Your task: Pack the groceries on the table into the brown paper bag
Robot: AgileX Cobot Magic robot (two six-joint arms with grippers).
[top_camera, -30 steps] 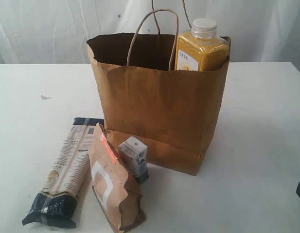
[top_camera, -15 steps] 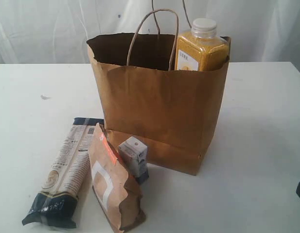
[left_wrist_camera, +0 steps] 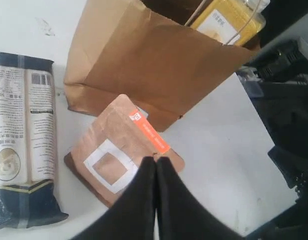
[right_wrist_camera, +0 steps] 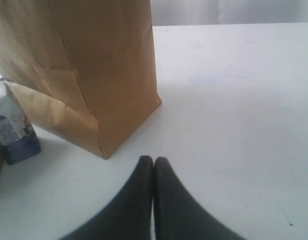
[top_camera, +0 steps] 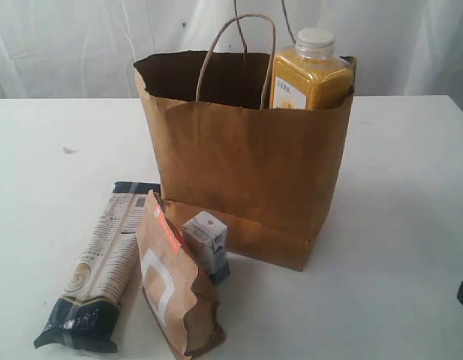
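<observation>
Left gripper (left_wrist_camera: 155,162) has its smooth dark fingers pressed together, holding nothing, above the pouch (left_wrist_camera: 121,157). Right gripper (right_wrist_camera: 153,162) is likewise closed and empty, low over the table (right_wrist_camera: 233,100) near one bottom corner of the bag (right_wrist_camera: 94,65).

In the exterior view the bag (top_camera: 246,165) stands upright in the middle of the table (top_camera: 396,225). It is stiff kraft paper, creased, with a fold line across its lower part, an uneven open rim and thin twisted handles (top_camera: 239,45). The bottle (top_camera: 306,79) stands upright inside it on the right, its square yellow shoulders and ribbed white cap above the rim.

Three groceries sit in front of the bag on the left:
- The pouch (top_camera: 171,289) is crumpled brown paper with an orange strip and a white square outline.
- The carton (top_camera: 208,244), a small white-and-blue box, stands between the pouch and the bag's base, just beside both.
- The packet (top_camera: 100,266), long and glossy with dark ends, lies flat against the pouch's other side.

The left half of the bag's mouth gapes dark. Smooth white tabletop spreads wide to the right of the bag and to the left behind the packet.
</observation>
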